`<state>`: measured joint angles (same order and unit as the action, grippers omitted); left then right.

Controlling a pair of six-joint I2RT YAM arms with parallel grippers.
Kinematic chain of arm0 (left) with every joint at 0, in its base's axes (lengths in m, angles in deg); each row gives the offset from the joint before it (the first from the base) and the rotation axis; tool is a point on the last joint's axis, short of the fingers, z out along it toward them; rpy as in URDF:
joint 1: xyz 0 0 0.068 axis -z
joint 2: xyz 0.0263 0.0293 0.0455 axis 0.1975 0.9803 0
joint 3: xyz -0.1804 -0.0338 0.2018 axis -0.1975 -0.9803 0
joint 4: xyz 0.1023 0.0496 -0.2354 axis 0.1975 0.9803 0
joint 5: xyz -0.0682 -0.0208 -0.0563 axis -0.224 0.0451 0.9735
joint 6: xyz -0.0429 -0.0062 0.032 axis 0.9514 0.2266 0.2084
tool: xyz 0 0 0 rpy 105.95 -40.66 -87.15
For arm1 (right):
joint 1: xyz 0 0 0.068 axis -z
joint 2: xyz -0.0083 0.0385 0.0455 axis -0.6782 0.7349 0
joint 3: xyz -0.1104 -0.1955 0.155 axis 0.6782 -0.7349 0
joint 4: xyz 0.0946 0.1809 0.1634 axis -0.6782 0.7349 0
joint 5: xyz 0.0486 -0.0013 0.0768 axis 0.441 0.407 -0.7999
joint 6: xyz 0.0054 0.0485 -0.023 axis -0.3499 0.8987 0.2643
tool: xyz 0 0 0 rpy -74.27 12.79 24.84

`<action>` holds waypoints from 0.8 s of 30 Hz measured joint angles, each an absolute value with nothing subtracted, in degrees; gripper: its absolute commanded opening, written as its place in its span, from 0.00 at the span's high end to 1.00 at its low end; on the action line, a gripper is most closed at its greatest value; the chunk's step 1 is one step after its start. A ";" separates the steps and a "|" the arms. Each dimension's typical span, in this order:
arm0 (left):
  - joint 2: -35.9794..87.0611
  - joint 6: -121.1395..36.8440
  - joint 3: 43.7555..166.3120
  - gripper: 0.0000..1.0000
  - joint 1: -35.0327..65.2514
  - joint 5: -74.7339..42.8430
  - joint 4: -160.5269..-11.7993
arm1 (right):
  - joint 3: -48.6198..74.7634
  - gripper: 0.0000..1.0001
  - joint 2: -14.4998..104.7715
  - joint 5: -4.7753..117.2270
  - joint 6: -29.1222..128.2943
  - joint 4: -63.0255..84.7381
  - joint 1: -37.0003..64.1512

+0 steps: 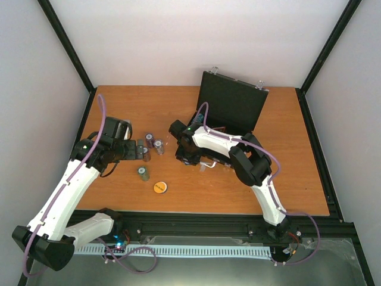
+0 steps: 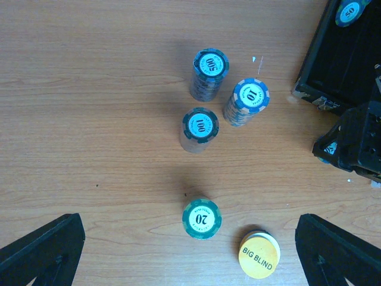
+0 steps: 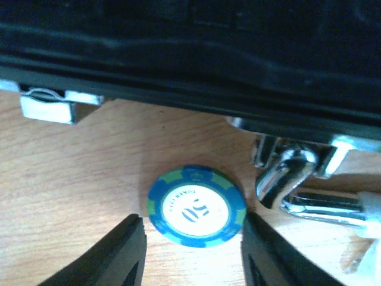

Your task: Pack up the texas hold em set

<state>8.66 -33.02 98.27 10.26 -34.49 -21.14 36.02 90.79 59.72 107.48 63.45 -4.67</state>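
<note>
The black case (image 1: 233, 102) stands open at the back, lid up. Chip stacks marked 500 (image 2: 210, 64), 10 (image 2: 250, 96), 100 (image 2: 200, 125) and 20 (image 2: 202, 218) stand on the wood, with the orange BIG BLIND disc (image 2: 259, 257) beside the 20. My left gripper (image 2: 190, 256) is open wide and empty, high above the wood. My right gripper (image 3: 195, 250) is open at the case's front. Its fingers (image 3: 122, 253) flank a blue 50 chip (image 3: 196, 207), the right one at its edge and a small gap on the left. The triangle and dice are out of view.
The case's front edge (image 3: 190, 65), a silver clasp (image 3: 47, 106) and the silver handle (image 3: 297, 176) lie just beyond the right fingertips. In the left wrist view a 50 chip (image 2: 348, 11) shows at the case corner (image 2: 321, 83). The right gripper's body (image 2: 357, 143) is near the stacks.
</note>
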 measured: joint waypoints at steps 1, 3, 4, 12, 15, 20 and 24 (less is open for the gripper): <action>8.66 -33.02 98.27 0.00 10.26 -34.49 -21.14 | 36.00 0.60 90.79 59.46 107.50 63.45 -4.65; 8.66 -33.02 98.27 0.00 10.26 -34.49 -21.14 | 35.96 0.67 90.81 58.96 107.33 63.41 -4.65; 8.66 -33.04 98.27 0.00 10.26 -34.49 -21.14 | 35.94 0.71 90.81 58.72 107.52 63.41 -4.65; 8.66 -33.06 98.27 0.00 10.26 -34.47 -21.14 | 35.67 0.82 90.81 58.06 106.85 63.32 -4.67; 8.61 -33.06 98.27 0.00 10.26 -34.49 -21.14 | 35.83 0.84 90.84 58.17 106.01 63.38 -4.76; 8.31 -33.06 98.25 0.00 10.26 -34.49 -21.12 | 37.71 0.82 91.82 58.35 102.80 63.87 -5.39; 8.22 -33.08 98.25 0.00 10.26 -34.51 -21.12 | 39.70 0.70 92.24 59.18 98.91 65.24 -6.27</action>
